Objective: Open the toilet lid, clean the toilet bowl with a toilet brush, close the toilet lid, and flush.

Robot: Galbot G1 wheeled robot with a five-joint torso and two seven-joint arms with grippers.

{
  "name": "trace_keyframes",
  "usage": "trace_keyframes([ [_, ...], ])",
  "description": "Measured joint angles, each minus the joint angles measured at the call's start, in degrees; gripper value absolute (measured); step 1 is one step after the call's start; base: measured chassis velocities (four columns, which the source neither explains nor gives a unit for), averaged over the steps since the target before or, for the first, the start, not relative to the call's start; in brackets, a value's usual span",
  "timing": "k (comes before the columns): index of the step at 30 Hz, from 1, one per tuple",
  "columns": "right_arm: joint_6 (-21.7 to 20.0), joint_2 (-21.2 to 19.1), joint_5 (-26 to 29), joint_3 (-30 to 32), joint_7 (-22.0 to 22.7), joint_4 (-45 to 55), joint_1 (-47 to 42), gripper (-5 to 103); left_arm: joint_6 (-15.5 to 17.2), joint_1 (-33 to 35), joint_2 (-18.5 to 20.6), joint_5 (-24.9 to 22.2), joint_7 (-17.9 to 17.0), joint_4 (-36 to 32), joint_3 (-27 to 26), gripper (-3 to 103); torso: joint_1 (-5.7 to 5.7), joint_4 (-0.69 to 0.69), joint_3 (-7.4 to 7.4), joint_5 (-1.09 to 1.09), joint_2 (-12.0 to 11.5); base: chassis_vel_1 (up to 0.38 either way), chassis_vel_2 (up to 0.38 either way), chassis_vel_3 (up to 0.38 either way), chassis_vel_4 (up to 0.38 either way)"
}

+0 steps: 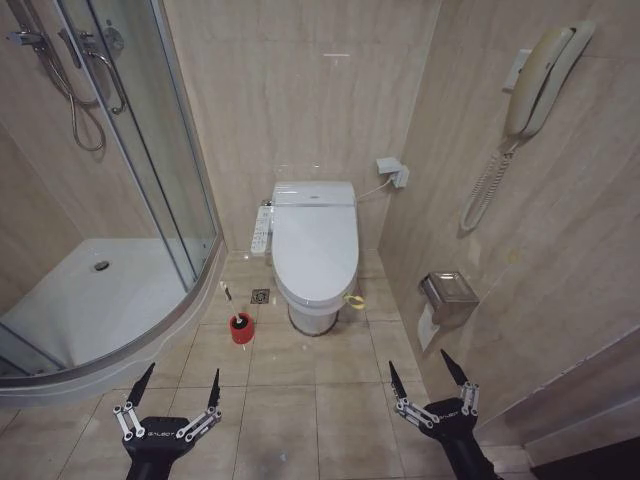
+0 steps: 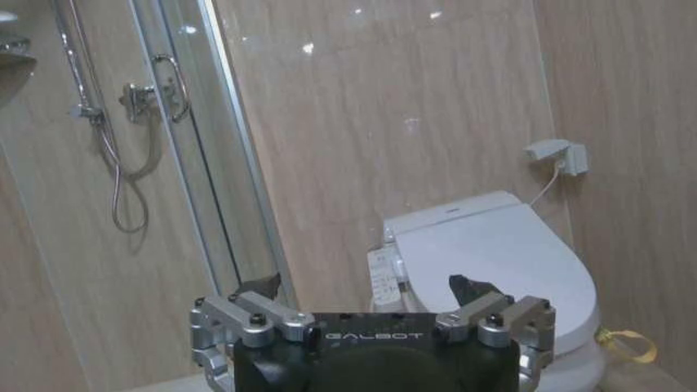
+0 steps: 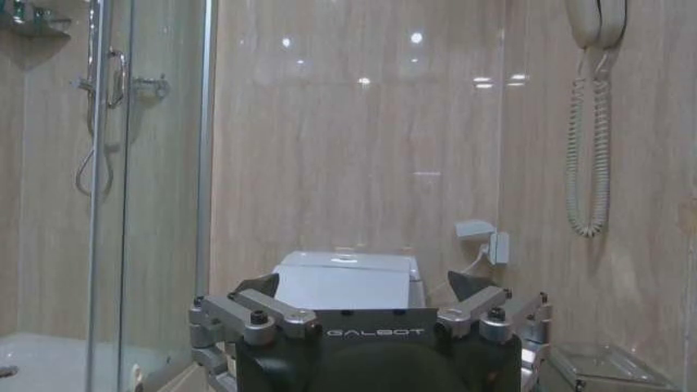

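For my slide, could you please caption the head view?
Both grippers, left and right, hover open before the closed toilet lid; toilet brush beside it.

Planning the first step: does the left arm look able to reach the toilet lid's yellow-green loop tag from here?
Probably not yet: the left end effector hangs open far short of the glossy white toilet lid, though bare floor tiles leave the way free.

Setting: small bathroom, hotel-like. Beige stone-look tiles on walls and floor. Glass-walled corner shower with hose and fittings, over a white curved tray. Toilet with bidet button panel, toilet lid down. Wall-mounted corded phone, metal paper holder, floor drain.
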Motion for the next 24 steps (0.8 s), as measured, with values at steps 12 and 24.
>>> trace_keyframes([
  [12,0.1,-0.1,0.1,-0.3,-0.3,-0.5,0.3,100,0.0,0.0,0.0,0.0,0.0,0.0,0.0,100,0.0,0.0,0.0,0.0,0.0,0.0,0.0,0.0,0.0],
  [24,0.6,-0.2,1.5,-0.3,-0.7,-0.8,0.6,100,0.0,0.0,0.0,0.0,0.0,0.0,0.0,100,0.0,0.0,0.0,0.0,0.0,0.0,0.0,0.0,0.0],
])
